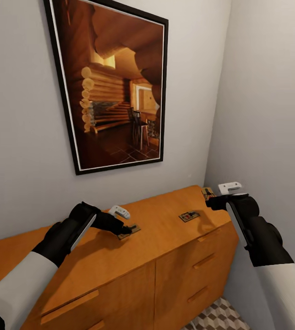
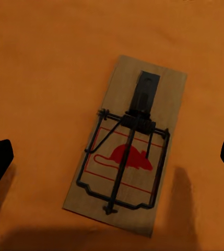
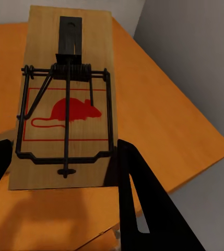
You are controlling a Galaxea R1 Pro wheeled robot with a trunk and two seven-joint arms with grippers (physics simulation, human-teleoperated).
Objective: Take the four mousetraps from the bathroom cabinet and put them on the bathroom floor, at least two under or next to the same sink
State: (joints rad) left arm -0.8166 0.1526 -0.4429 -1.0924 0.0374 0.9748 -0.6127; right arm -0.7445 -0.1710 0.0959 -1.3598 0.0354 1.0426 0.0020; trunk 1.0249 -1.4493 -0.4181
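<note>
Two mousetraps lie on the orange dresser and a third is held above it, not yet on the bathroom floor. The left mousetrap lies flat near the dresser's middle, the left gripper poised over it with fingers spread wide either side of it. The middle mousetrap sits untouched toward the dresser's right end. At the far right corner, the right gripper holds up the right mousetrap. Each looks a thin, stiff, light wooden slab carrying a sprung wire bar, best pinched across the bare long edges, clear of the wire. A framed cabin picture hangs above the dresser.
</note>
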